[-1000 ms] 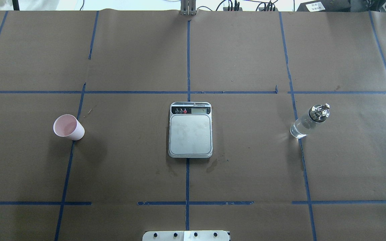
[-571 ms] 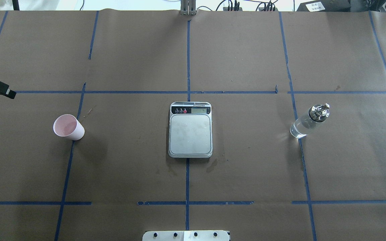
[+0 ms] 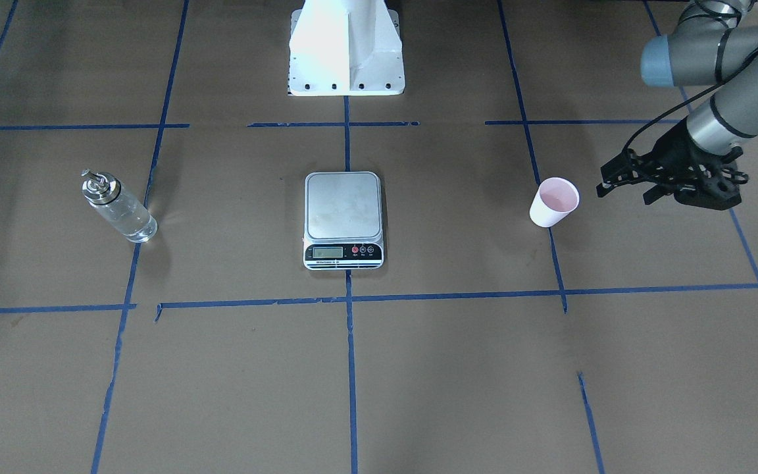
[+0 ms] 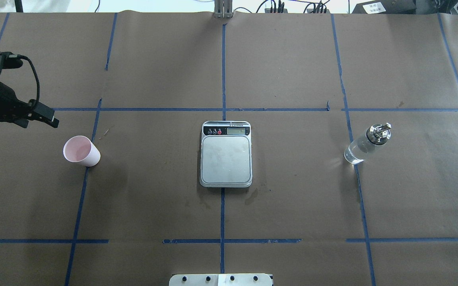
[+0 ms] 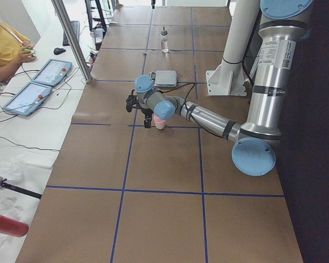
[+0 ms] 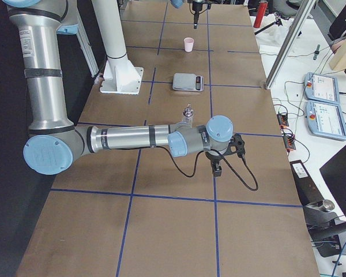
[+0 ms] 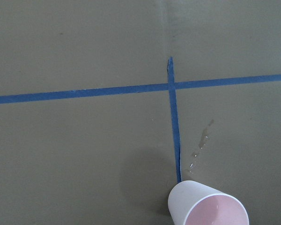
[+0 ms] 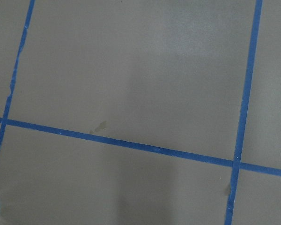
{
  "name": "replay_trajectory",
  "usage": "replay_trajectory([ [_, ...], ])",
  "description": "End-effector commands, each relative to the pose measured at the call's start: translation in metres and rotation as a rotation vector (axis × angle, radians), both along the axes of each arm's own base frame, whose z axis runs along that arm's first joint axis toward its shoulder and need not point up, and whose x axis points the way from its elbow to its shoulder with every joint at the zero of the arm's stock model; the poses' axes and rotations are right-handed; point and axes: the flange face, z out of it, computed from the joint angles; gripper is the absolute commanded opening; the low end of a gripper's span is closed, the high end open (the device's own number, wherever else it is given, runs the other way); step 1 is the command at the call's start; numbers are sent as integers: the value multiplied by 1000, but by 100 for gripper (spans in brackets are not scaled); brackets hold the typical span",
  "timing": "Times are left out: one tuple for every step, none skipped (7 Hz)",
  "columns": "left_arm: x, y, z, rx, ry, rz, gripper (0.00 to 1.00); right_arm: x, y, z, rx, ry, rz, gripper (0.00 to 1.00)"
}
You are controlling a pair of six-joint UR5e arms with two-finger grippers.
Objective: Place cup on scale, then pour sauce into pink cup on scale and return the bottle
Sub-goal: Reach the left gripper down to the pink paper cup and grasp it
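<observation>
The pale pink cup [image 4: 81, 151] stands upright on the table's left side, also in the front view [image 3: 553, 204] and at the bottom of the left wrist view [image 7: 208, 206]. My left gripper [image 4: 40, 124] is open and empty, a little behind and to the left of the cup, apart from it [image 3: 624, 195]. The steel scale [image 4: 226, 159] sits bare at the centre [image 3: 343, 207]. The glass bottle [image 4: 366, 145] with its metal spout stands on the right [image 3: 119, 210]. My right gripper [image 6: 216, 170] shows only in the exterior right view, near the bottle [image 6: 188, 115]; it is open.
The robot's white base plate [image 3: 346, 59] sits at the table's near edge [image 4: 221, 280]. Blue tape lines cross the brown paper. Tablets [image 5: 30, 98] and an operator are beyond the far edge.
My left arm has come in from the left edge and moved right, toward the cup. The cup, scale and bottle have not moved.
</observation>
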Motion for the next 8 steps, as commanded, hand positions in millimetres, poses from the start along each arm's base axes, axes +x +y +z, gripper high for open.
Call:
replay_trajectory([
  [26,0,17,-33,-34,10,100,-2,-1,-1,1,-2,6,100],
  [42,4,14,-31,-34,35,99,-2,-1,-3,6,-4,6,100],
  [54,10,16,-33,-37,61,99,-2,-1,-1,3,-2,6,100],
  [59,13,17,-36,-38,69,99,-2,-1,1,-2,-2,6,100],
  [60,14,18,-34,-38,73,98,-2,-1,0,-3,-2,8,100],
  [61,14,21,-39,-42,75,94,-2,-1,0,-3,-2,8,100],
  [65,15,23,-45,-44,81,89,-2,-1,-1,-1,-3,8,100],
  [73,17,20,-42,-43,92,63,-2,-1,-2,2,-3,8,100],
])
